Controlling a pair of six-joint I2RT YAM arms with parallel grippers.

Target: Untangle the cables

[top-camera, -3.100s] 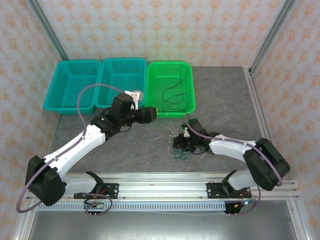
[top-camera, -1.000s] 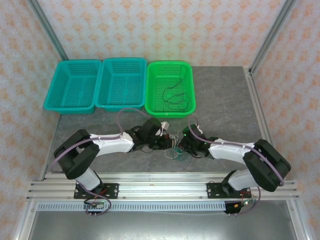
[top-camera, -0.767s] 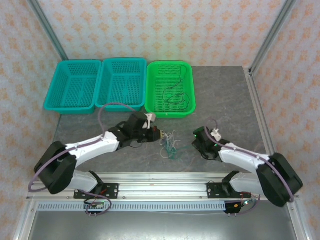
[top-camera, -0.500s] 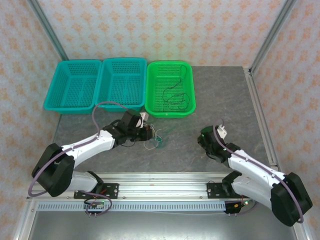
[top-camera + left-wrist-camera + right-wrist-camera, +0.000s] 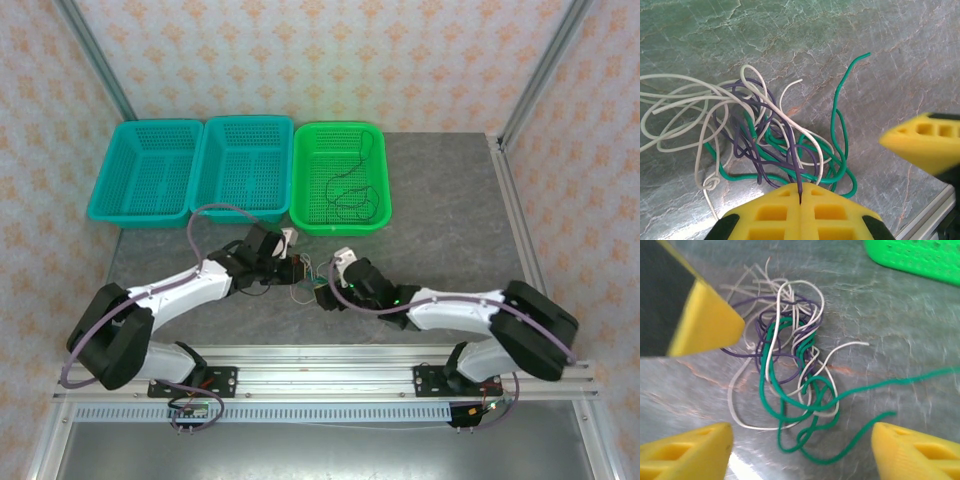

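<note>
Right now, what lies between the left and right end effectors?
The cable tangle, white, purple and green; the left end effector pinches a purple strand, the right end effector stands open. Both wrist views show it.

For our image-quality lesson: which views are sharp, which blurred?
Left wrist: the tangle of thin white, purple and green wires is crisp, the yellow finger at its right edge smeared. Right wrist: all slightly soft. Top external: evenly lit, sharp.

Left teal basket [image 5: 140, 170], middle teal basket [image 5: 243, 165], green basket [image 5: 340, 125] abreast; grey table [image 5: 450, 220].
</note>
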